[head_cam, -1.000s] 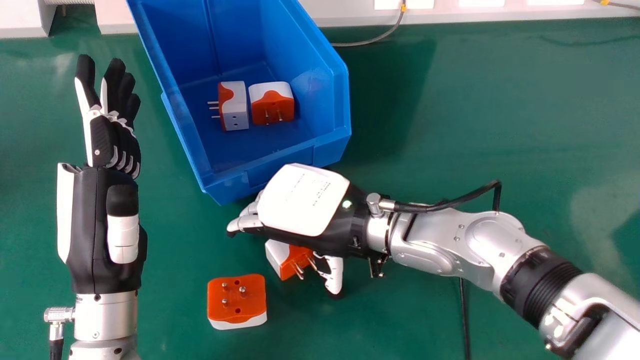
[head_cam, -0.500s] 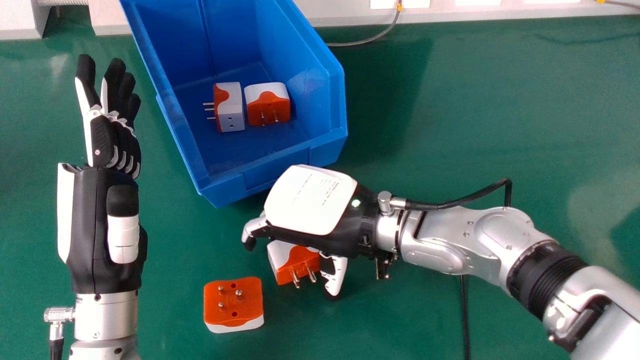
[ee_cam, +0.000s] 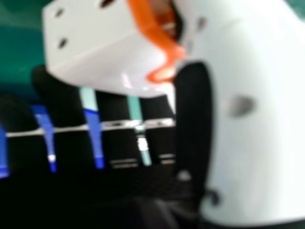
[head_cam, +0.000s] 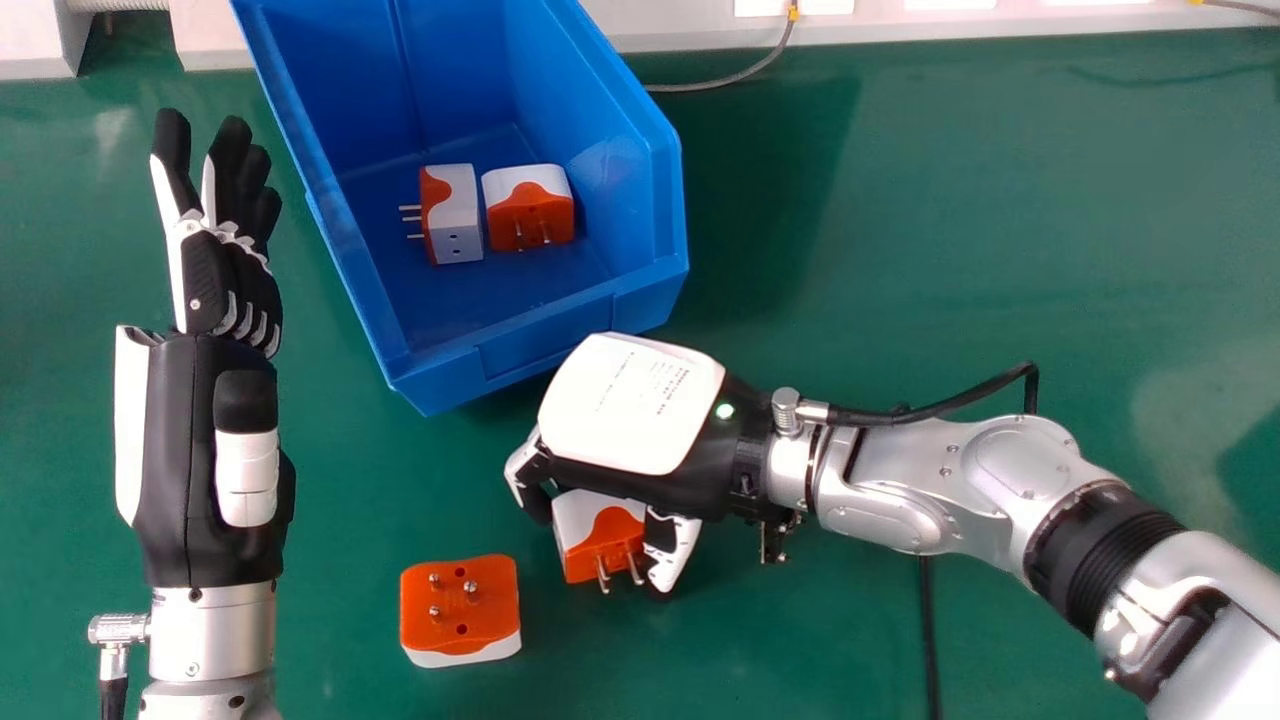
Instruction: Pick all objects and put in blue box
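Clock: centred on the head view, 12 o'clock at its far edge, unless said otherwise.
Right hand: the right hand point(head_cam: 630, 405) is near the middle, back upward, holding the gripped plug; fingers curled at its 9 o'clock end, thumb against its 3 o'clock end. The forearm runs off toward 4 o'clock.
Gripped plug: the gripped plug point(head_cam: 610, 535), orange and white, is at 6 o'clock, partly under the hand, its metal prongs pointing toward 6. In the right hand view, its white body and orange edge show against the thumb. Whether it touches the desk point(head_cam: 950, 220), I cannot tell.
Loose plug: the loose plug point(head_cam: 460, 615) lies on the desk at 7 o'clock, prongs up, apart from the gripped one.
Blue box: the blue box point(head_cam: 520, 350) stands between 10 and 11 o'clock. Inside it, the white-sided plug point(head_cam: 457, 215) has its prongs toward 9; just beside it, on its 3 o'clock side, is the orange-faced plug point(head_cam: 530, 215).
Left hand: the left hand point(head_cam: 228, 290) is at 9 o'clock, wide, fingers straight toward 12, holding nothing.
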You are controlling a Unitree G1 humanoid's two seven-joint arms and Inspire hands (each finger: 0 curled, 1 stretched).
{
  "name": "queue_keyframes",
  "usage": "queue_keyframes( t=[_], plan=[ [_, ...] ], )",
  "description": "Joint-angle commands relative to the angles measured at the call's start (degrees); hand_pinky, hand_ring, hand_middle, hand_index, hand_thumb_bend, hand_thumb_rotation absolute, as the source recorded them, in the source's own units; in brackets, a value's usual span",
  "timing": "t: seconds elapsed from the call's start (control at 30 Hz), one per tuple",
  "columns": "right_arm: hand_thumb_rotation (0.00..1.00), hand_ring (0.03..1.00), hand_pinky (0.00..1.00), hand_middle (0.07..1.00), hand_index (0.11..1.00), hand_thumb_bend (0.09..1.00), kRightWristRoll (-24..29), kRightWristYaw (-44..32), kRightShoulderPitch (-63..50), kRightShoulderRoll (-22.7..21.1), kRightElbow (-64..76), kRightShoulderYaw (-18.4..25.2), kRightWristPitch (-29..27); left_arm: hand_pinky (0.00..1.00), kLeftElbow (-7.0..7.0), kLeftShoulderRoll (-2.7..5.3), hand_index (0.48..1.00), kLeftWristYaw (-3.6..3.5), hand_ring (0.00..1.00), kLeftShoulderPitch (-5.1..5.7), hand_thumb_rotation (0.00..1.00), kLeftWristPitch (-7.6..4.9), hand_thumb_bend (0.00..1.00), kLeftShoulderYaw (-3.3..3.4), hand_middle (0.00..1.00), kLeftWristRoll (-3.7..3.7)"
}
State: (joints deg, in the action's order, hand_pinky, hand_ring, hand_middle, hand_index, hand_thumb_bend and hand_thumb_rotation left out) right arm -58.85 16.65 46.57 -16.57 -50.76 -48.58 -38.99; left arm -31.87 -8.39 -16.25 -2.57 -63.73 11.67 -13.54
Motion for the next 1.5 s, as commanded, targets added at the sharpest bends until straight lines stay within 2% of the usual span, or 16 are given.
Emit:
queue_keyframes(
  t=[0.0, 0.5, 0.73, 0.9, 1.17, 1.3, 1.47],
  plan=[
    [0.00, 0.234, 0.16, 0.445, 0.526, 0.539, 0.2, -0.1, 0.4, 0.6, -0.1, 0.5, 1.0, 1.00, 1.16, -0.45, 1.000, -0.05, 1.00, -0.32, 1.00, -0.65, 0.97, 0.04, 1.00, -0.05],
    [0.00, 0.258, 0.18, 0.454, 0.510, 0.532, 2.4, -1.1, 0.6, -0.5, 1.1, 3.4, -0.8, 1.00, 0.71, -0.57, 1.000, -0.20, 1.00, -0.65, 0.99, -0.64, 0.98, 0.09, 1.00, -0.16],
    [0.00, 0.232, 0.15, 0.430, 0.514, 0.527, 9.5, -7.0, -1.8, -2.6, 5.5, 8.5, -3.4, 1.00, 0.90, -0.48, 1.000, -0.31, 1.00, -0.43, 0.99, -0.63, 0.98, -0.03, 1.00, -0.31],
    [0.00, 0.246, 0.17, 0.426, 0.516, 0.526, 14.0, -8.8, -4.9, -5.0, 10.5, 13.0, -4.9, 1.00, 1.00, -0.43, 1.000, -0.36, 1.00, -0.31, 0.99, -0.66, 0.98, -0.07, 1.00, -0.39],
    [0.00, 0.239, 0.17, 0.448, 0.501, 0.527, 23.2, -13.0, -10.6, -8.3, 22.2, 21.6, -5.4, 1.00, 0.68, -0.64, 1.000, -0.24, 1.00, -0.36, 0.99, -0.76, 0.98, 0.26, 1.00, -0.30],
    [0.00, 0.278, 0.20, 0.451, 0.505, 0.527, 28.1, -14.8, -13.6, -8.7, 27.6, 25.7, -5.9, 1.00, 0.73, -0.58, 1.000, 0.00, 1.00, -0.41, 0.99, -0.59, 0.98, 0.32, 1.00, 0.08],
    [0.00, 0.248, 0.17, 0.445, 0.510, 0.526, 31.6, -16.2, -14.8, -8.7, 31.5, 29.7, -6.5, 1.00, 0.72, -0.48, 1.000, 0.23, 1.00, -0.40, 0.99, -0.54, 0.98, 0.34, 1.00, 0.45]
  ],
)
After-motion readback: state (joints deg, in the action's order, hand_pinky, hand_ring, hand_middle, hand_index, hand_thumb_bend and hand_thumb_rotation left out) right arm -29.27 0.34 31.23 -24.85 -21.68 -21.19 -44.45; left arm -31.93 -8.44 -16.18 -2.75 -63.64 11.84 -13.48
